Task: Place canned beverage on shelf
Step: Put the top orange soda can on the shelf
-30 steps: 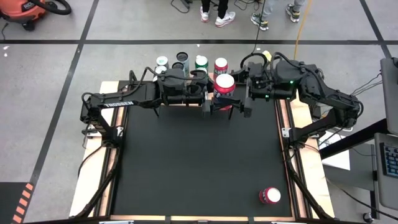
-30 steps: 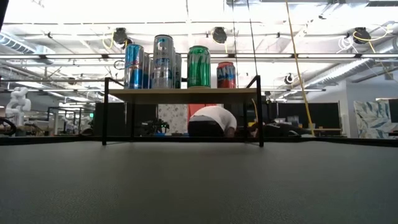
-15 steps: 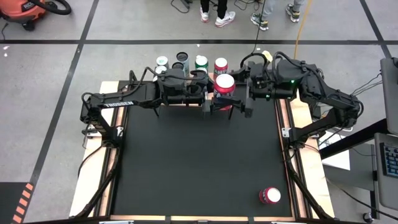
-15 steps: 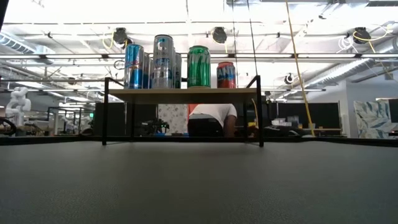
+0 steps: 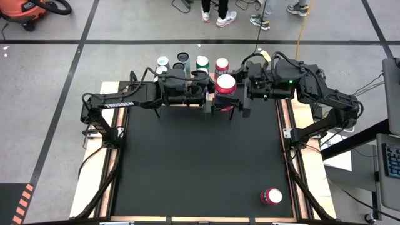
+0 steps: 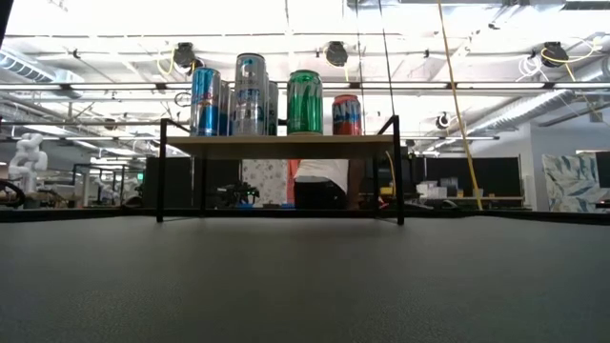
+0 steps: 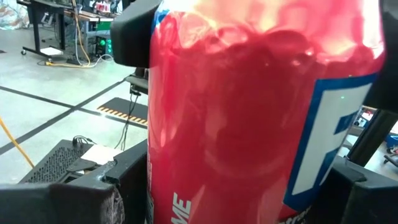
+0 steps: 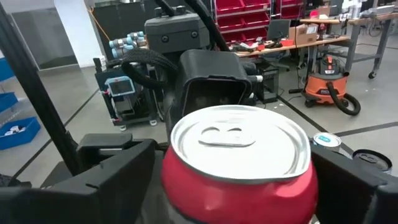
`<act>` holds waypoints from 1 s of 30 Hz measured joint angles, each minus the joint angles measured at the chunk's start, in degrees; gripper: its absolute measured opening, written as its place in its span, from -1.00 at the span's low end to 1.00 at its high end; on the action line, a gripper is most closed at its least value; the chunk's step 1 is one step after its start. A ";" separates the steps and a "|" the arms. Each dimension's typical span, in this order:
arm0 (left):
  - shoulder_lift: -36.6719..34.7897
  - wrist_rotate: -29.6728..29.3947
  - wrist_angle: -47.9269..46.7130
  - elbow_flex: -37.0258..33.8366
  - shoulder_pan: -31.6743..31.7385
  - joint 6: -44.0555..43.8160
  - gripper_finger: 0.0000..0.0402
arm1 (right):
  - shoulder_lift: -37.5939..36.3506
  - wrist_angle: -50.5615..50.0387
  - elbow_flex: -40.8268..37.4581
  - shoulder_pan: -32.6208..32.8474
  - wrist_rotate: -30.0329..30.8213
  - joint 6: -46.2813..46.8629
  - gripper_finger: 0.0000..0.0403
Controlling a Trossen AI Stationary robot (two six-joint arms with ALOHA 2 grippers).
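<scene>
Red can is up in the air by the shelf, w/ left gripper squeezing it. Right gripper fingers sit around it too; can't tell if they're touching.

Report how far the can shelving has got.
Done: several cans stand on the shelf. In hand: the left gripper grips a red can in mid-air beside the shelf, the right gripper around it. Left: shelving it, then the red can at the table's near edge.
</scene>
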 joint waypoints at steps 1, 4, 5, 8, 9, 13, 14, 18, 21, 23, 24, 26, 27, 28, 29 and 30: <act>0.00 0.01 0.00 0.02 0.00 -0.01 0.48 | 0.09 0.16 0.00 -0.01 0.04 -0.01 0.72; 0.00 0.15 -0.11 0.02 -0.02 0.00 0.48 | 0.12 -0.16 0.00 -0.01 0.24 -0.04 0.58; 0.00 0.23 -0.08 0.02 -0.03 0.00 0.48 | 0.12 -0.19 0.00 -0.01 0.22 -0.03 0.54; 0.00 0.23 -0.13 0.02 -0.04 -0.02 0.48 | 0.12 -0.33 0.00 -0.01 0.22 -0.04 0.44; 0.02 0.19 -0.13 0.02 -0.04 -0.02 0.48 | 0.12 -0.48 0.00 -0.01 0.22 -0.04 0.41; 0.02 0.17 -0.22 0.02 0.00 0.00 0.48 | 0.12 -0.62 0.00 -0.01 0.22 -0.32 0.38; 0.02 0.15 -0.22 0.02 0.00 0.00 0.48 | 0.12 -0.64 0.00 -0.01 0.22 -0.38 0.38; 0.03 0.15 -0.20 0.02 0.00 0.00 0.48 | 0.12 -0.65 0.00 -0.01 0.24 -0.66 0.40; 0.04 -0.05 -0.17 0.02 -0.02 0.02 0.53 | 0.07 -0.66 0.00 -0.01 0.22 -0.90 0.40; 0.07 -0.40 0.02 0.02 -0.04 -0.22 0.61 | -0.02 -0.65 0.00 -0.01 0.09 -1.09 0.40; 0.07 -0.60 0.06 0.02 -0.04 -0.71 0.66 | -0.07 -0.68 0.00 -0.02 0.09 -1.15 0.40; 0.07 -1.16 0.42 0.02 -0.04 -1.73 0.78 | -0.35 -1.15 -0.04 -0.03 0.26 -1.29 0.40; 0.07 -1.17 0.58 0.03 -0.01 -2.61 0.84 | -0.49 -1.53 -0.10 -0.03 0.26 -1.40 0.40; 0.04 -1.16 0.62 0.07 0.02 -3.40 0.90 | -0.59 -1.62 -0.11 -0.03 0.33 -1.57 0.40; 0.02 -0.84 0.63 0.07 0.02 -4.37 0.94 | -0.79 -1.60 -0.11 -0.03 0.63 -1.72 0.40; -0.08 -0.39 0.60 0.07 0.02 -4.72 0.96 | -0.99 -1.76 -0.11 -0.03 1.21 -1.76 0.40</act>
